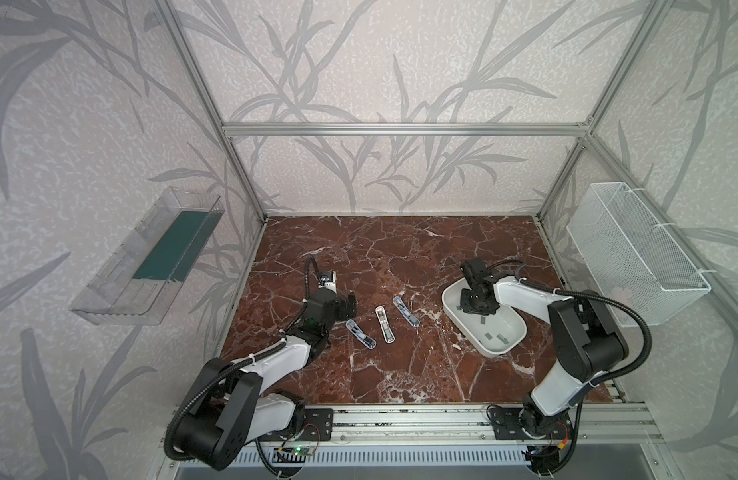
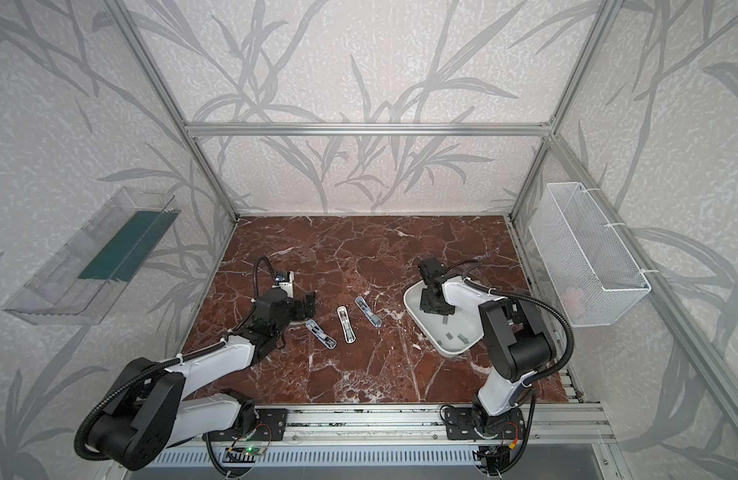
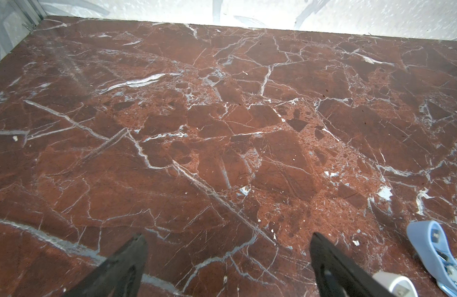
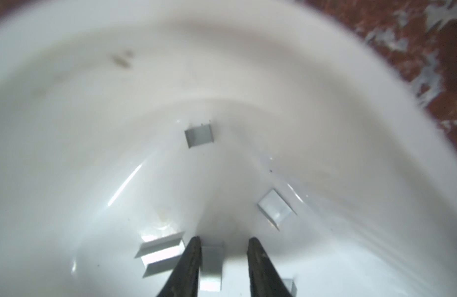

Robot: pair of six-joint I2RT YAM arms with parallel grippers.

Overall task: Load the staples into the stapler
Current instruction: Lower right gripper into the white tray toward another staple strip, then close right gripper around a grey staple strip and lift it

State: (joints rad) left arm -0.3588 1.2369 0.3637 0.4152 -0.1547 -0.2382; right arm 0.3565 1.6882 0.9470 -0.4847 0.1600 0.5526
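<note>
Inside the white bowl [image 4: 68, 102], curved walls hem the right gripper [image 4: 223, 241]; scattered staples [image 4: 199, 135] leave bare floor between them. Left of the bowl, three staplers [image 1: 384, 324] lie apart, bare marble between them. Beyond the bowl the table [image 1: 400, 257] lies bare up to the back wall [image 1: 400, 187]. Right of the bowl, the right arm [image 1: 583, 332] fills the passage.

A: The tabletop [image 1: 400, 374]?
B: Red-brown marble with white veins. The walls [image 1: 359, 62] are pale, patterned with grey leaves.
A: The staplers?
B: The left stapler [image 1: 360, 333] and right stapler [image 1: 406, 311] are light blue, the middle stapler [image 1: 384, 324] white.
A: The staples [image 4: 199, 135]?
B: Grey, in a white dish [image 1: 490, 351]. On the left, a clear bin [image 1: 110, 307] with a dark green panel [image 1: 168, 249]. On the right, a white mesh basket [image 1: 633, 257].
</note>
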